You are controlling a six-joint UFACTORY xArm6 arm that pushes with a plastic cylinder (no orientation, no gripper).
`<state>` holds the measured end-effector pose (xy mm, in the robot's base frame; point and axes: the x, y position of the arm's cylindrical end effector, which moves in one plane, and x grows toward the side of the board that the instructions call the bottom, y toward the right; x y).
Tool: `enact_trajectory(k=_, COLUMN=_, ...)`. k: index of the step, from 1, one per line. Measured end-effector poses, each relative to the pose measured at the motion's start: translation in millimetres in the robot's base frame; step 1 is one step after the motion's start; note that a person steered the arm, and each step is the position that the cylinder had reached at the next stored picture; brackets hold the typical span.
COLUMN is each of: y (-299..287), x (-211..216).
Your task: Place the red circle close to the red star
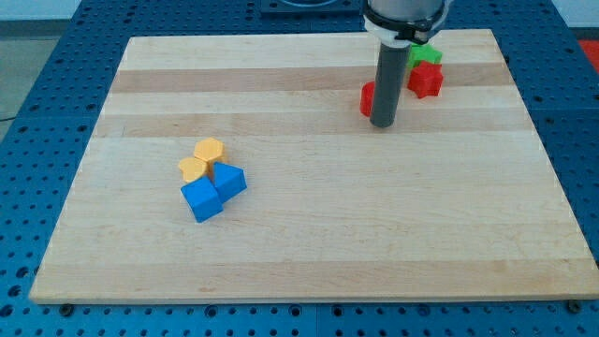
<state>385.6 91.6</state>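
Observation:
The red circle (367, 97) lies near the view's top right, mostly hidden behind the dark rod. My tip (382, 124) rests on the board right against the circle's lower right side. The red star (424, 80) lies a short way to the view's right of the rod, apart from the circle. A green block (426, 53), shape unclear, sits just above the star, partly hidden by the arm.
A cluster sits at the view's lower left: two yellow blocks (209, 150) (193, 169), a blue block (230, 179) and a blue cube (201, 199), all touching. The wooden board (309, 243) ends close beyond the star at the view's top right.

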Motion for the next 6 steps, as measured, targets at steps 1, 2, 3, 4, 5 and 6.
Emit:
enact_trajectory(k=1, y=-3, x=0)
enact_trajectory(k=2, y=-3, x=0)
enact_trajectory(k=3, y=-16, x=0)
enact_trajectory(k=4, y=-47, x=0)
enact_trajectory(k=5, y=-63, x=-15)
enact_trajectory(k=6, y=-53, x=-38)
